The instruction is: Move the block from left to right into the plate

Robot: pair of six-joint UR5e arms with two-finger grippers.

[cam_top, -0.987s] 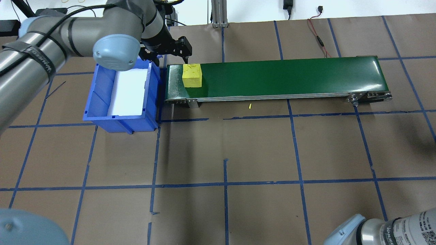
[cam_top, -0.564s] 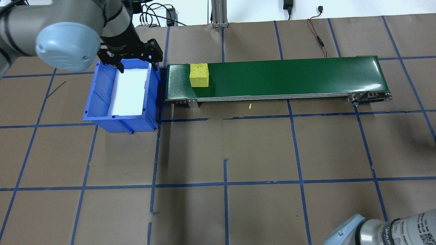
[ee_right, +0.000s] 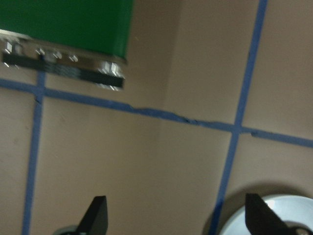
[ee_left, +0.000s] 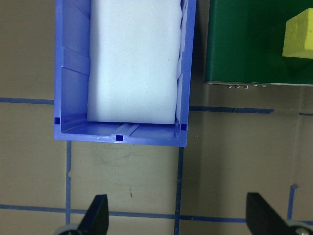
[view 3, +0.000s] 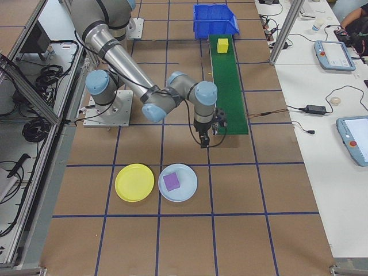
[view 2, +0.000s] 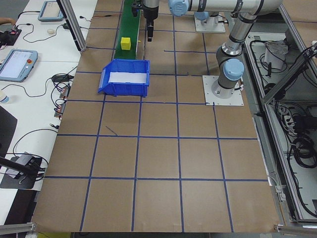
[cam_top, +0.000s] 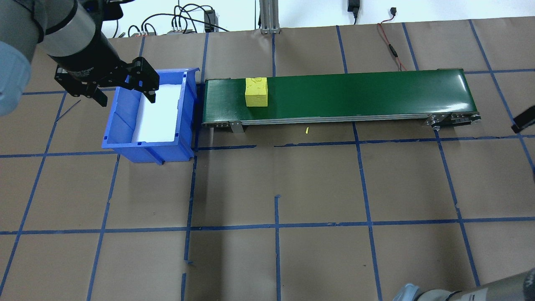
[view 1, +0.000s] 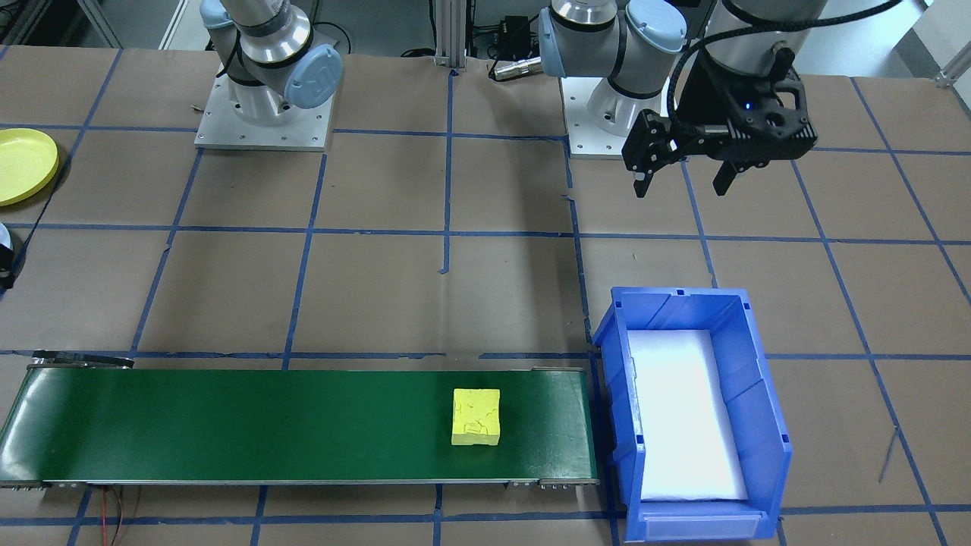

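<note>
In the front-facing view, the block [view 1: 476,416] sat right of center on the belt [view 1: 227,425] near the bottom of the frame, roughly square with no clear long axis, its edges lined up with the belt. The left end effector [view 1: 682,182] hung at upper right, fingers spread wide and empty, well apart from the bin [view 1: 758,394] at lower right. The plate [view 1: 23,165] lay at the left edge, on the counter [view 1: 379,288].

In the overhead view, the block [cam_top: 256,92] sat near the belt's [cam_top: 355,94] left end at upper center. The left end effector [cam_top: 125,97] hovered over the bin's [cam_top: 121,125] upper left corner, fingers apart, holding nothing. A dark part at the right edge could not be identified.

In the left view, the block [view 2: 126,43] was at the top, just beyond the bin [view 2: 124,84].

In the right view, the block [view 3: 222,45] sat at the belt's [view 3: 230,98] far end near the bin [view 3: 215,17]. The right end effector [view 3: 207,138] hung at center beside the belt's near end; its opening was not readable here. The plate [view 3: 134,182] lay below, just beside a pale blue plate [view 3: 187,192] with a purple block [view 3: 171,181] on it.

In the left wrist view, both fingers [ee_left: 98,215] stood far apart at the bottom; the bin [ee_left: 73,73] was at upper left, the block [ee_left: 299,36] at upper right.

In the right wrist view, the fingers [ee_right: 95,215] stood wide apart and empty over the counter, the belt [ee_right: 68,19] end at upper left.
</note>
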